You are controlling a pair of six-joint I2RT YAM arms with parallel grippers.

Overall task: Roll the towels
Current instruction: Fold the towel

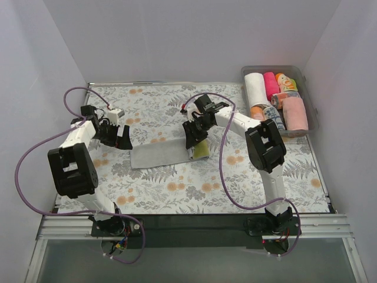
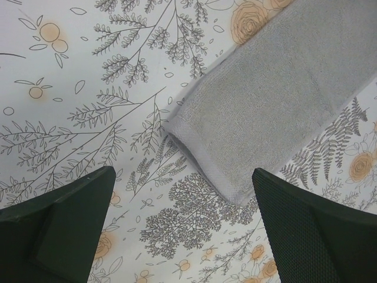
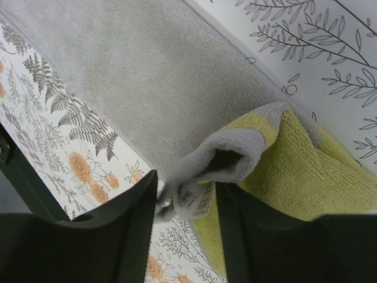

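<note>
A grey towel (image 1: 159, 154) lies flat as a strip mid-table. Its right end is turned over and shows a yellow-green side (image 1: 200, 150). In the right wrist view the grey towel (image 3: 153, 88) curls into a small fold above the yellow-green cloth (image 3: 306, 171). That fold's corner and its white label (image 3: 197, 200) sit between the fingers of my right gripper (image 3: 185, 218), whose jaws stand apart. My right gripper (image 1: 194, 140) hangs over that end. My left gripper (image 1: 121, 138) is wide open just left of the strip. The towel's corner (image 2: 235, 188) lies ahead of the left gripper (image 2: 182, 224), untouched.
A clear plastic bin (image 1: 308, 88) stands at the back right. It holds several rolled towels, among them a white one (image 1: 256, 88) and pink ones (image 1: 271, 84). A floral covering (image 1: 177, 188) spreads over the table. White walls close in on the left, back and right.
</note>
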